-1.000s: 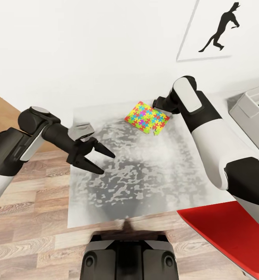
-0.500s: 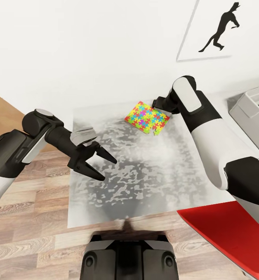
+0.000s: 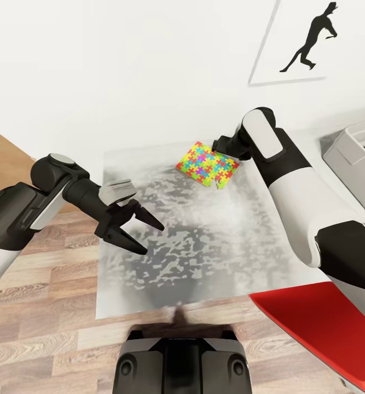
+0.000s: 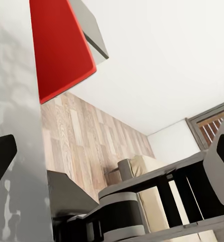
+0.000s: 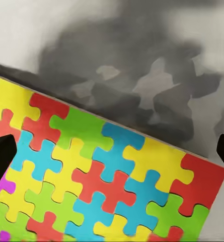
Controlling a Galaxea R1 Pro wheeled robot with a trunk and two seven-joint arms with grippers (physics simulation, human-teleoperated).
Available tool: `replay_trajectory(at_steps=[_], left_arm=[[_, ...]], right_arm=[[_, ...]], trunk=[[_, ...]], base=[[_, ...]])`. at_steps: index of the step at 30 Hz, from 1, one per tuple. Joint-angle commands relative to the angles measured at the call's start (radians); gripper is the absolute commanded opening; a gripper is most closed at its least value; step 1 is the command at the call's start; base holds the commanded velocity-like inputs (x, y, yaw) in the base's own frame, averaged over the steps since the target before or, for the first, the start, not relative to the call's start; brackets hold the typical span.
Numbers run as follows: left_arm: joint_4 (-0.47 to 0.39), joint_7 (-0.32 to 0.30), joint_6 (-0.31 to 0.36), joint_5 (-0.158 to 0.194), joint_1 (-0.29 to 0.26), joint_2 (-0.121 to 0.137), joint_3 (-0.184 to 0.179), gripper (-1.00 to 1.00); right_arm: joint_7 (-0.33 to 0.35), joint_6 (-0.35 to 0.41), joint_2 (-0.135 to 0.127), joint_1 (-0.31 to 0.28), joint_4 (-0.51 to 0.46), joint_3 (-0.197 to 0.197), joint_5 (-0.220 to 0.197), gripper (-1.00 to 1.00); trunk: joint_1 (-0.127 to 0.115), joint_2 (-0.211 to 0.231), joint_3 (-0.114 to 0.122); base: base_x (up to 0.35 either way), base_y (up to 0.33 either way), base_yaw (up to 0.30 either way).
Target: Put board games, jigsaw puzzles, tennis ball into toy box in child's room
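Hovering over the mottled grey surface (image 3: pixel 204 241), the left tool (image 3: pixel 148 236) spreads its dark fingers wide and holds nothing. The right tool (image 5: pixel 112 151) is also open, its fingertips at either side of the jigsaw puzzle (image 3: pixel 208 164), which lies near the surface's far edge. The toy box (image 3: pixel 351 158) stands at the right, a second puzzle inside.

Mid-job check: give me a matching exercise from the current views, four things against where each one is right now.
Things:
1. jigsaw puzzle
2. toy box
3. left gripper
4. red chair

Places:
A. open above the table's near-left part
B. by the table's near-right corner
C. on the table near the wall, under the right gripper
D. far right, on the table

Pairs: 1-C, 2-D, 3-A, 4-B
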Motion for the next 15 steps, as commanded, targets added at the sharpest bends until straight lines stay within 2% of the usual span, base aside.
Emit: replay_trajectory(at_steps=[1, 10, 15], left_arm=[[0.000, -0.004, 0.010, 0.001, -0.001, 0.001, -0.003, 1.00], [0.002, -0.004, 0.009, 0.000, -0.001, -0.001, 0.000, 1.00], [0.002, -0.004, 0.009, -0.001, -0.001, -0.003, 0.006, 1.00]], right_arm=[[-0.009, 0.000, 0.000, -0.001, 0.000, 0.003, -0.010, 1.00], [-0.001, 0.000, -0.007, -0.001, 0.000, 0.005, -0.009, 1.00], [0.000, 0.000, -0.010, -0.001, 0.000, 0.005, -0.009, 1.00]], trunk=[[0.000, -0.001, -0.001], [0.000, -0.001, -0.001], [0.000, -0.001, -0.001]], base=[[-0.133, 0.029, 0.000], [-0.035, 0.006, 0.000], [0.071, 0.000, 0.000]])
